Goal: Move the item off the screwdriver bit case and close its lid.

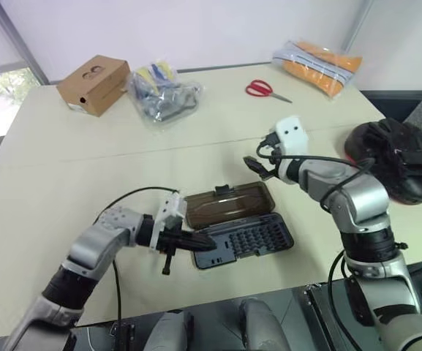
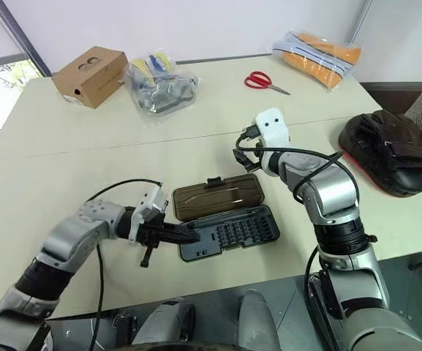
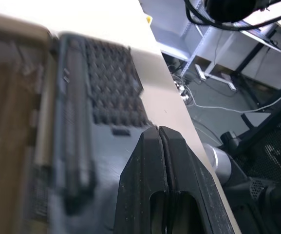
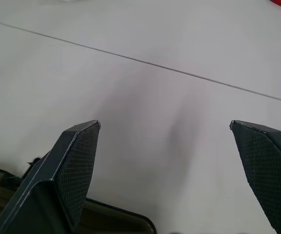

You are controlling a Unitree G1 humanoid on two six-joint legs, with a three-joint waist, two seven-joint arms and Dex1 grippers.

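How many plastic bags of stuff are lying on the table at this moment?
2. A clear bag holding mixed dark and yellow items lies at the far left beside the cardboard box. A bag of orange contents lies at the table's far right corner.

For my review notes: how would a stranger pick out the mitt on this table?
Start at the beige table's right edge, right of the open grey bit case. There sits the large, rounded black padded mitt; its straps and red rim distinguish it from the small red-handled scissors.

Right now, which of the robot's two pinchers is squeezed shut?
The left gripper, the one over the screwdriver bit case. Its two black fingers press together with no gap. The right gripper has its fingers spread far apart above the table.
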